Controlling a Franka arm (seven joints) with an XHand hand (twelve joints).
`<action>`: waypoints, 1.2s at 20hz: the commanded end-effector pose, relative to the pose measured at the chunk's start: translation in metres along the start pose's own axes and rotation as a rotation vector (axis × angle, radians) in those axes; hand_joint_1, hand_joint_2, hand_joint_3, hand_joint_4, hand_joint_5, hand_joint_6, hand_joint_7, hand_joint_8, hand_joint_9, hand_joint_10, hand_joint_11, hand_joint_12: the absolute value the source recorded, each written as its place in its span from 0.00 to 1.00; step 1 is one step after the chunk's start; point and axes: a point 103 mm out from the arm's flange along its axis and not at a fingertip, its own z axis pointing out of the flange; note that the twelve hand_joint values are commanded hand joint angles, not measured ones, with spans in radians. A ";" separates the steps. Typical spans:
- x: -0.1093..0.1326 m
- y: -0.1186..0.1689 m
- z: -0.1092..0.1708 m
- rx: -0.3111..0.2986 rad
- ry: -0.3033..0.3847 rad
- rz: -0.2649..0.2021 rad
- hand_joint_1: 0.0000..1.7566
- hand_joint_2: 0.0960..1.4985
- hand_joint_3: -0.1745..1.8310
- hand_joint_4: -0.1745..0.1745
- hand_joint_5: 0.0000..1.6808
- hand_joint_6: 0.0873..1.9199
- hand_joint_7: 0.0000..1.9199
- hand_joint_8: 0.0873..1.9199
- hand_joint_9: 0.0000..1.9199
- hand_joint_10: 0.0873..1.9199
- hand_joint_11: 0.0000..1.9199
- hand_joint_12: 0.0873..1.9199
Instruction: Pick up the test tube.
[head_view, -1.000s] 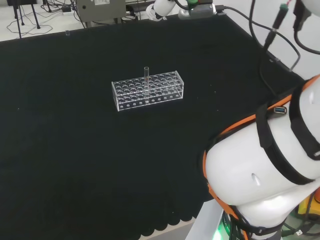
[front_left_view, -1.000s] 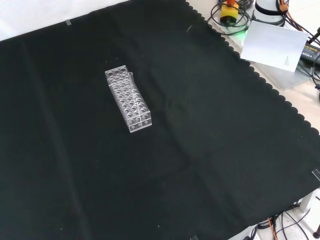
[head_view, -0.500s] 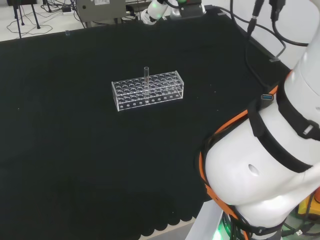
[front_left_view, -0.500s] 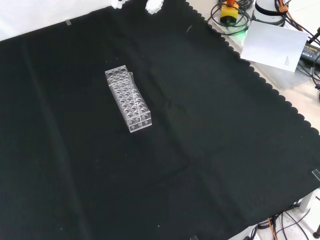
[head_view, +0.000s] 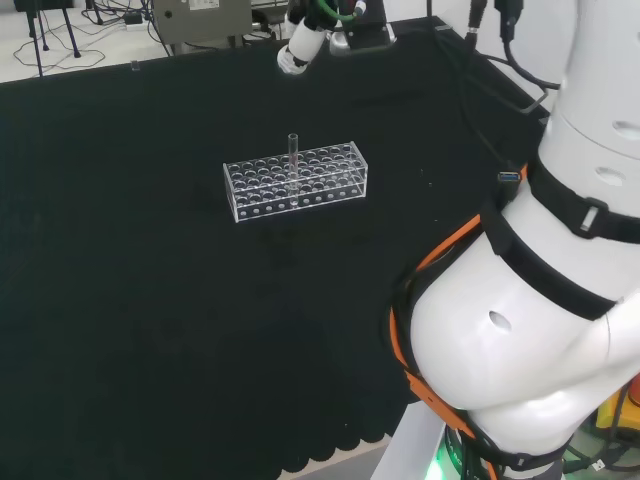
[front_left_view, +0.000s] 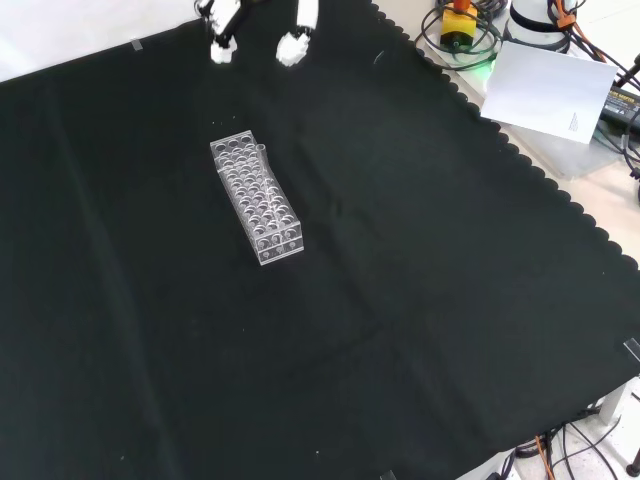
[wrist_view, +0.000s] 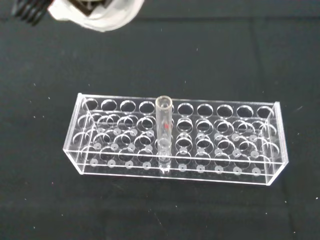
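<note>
A clear test tube (head_view: 293, 160) stands upright in a clear plastic rack (head_view: 296, 180) in the middle of the black cloth. In the front view the test tube (front_left_view: 261, 152) sits in a hole about midway along the rack (front_left_view: 257, 198). The hand (front_left_view: 293, 45) reaches in over the cloth's far edge, its white fingertips (front_left_view: 222, 45) spread apart and holding nothing, well short of the rack. In the head view the hand (head_view: 297, 52) hangs above and beyond the rack. The wrist view looks down on the test tube (wrist_view: 164, 130) and the rack (wrist_view: 175, 137), with a blurred part of the hand (wrist_view: 95, 12) over them.
The arm's own white links (head_view: 540, 330) stand at the head view's right. A white box (front_left_view: 548, 92) and cables (front_left_view: 460, 30) lie beyond the cloth's scalloped edge in the front view. A grey box (head_view: 200, 18) sits behind the cloth in the head view.
The hand has come into the front view from the top and moved down toward the rack. The arm's links have swung in the head view. Rack and tube have not moved.
</note>
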 end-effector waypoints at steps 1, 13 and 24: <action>0.001 0.027 0.019 0.070 -0.008 -0.012 0.49 0.41 0.41 0.08 0.21 0.22 0.28 0.44 0.28 0.43 0.13 0.74; -0.004 0.067 0.054 0.183 -0.046 -0.024 0.49 0.41 0.41 0.06 0.22 0.25 0.31 0.44 0.28 0.43 0.13 0.74; -0.008 0.082 0.085 0.255 -0.048 -0.019 0.49 0.41 0.42 0.03 0.24 0.31 0.35 0.43 0.30 0.42 0.14 0.73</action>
